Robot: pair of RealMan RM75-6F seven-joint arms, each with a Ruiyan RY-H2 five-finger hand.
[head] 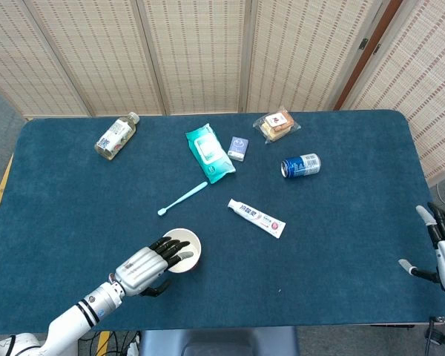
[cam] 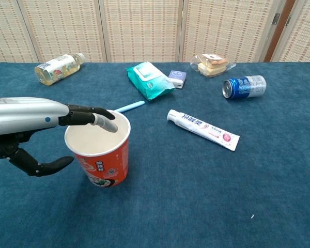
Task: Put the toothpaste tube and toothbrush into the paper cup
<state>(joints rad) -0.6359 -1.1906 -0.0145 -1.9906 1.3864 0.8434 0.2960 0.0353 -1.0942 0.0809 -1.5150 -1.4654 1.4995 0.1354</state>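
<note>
The white toothpaste tube (head: 256, 218) with red print lies flat on the blue felt table (head: 341, 222), cap end toward the light-blue toothbrush (head: 182, 199). The toothbrush lies flat just beyond the paper cup (cam: 98, 148), the tube to the cup's right. The cup stands upright, white inside, orange printed outside. The left hand (head: 147, 265) sits beside the cup, fingers (cam: 95, 118) extended over the rim, thumb spread below, gripping nothing. Far right of the cup, at the table edge, the right hand (head: 443, 252) holds nothing, fingers apart.
</note>
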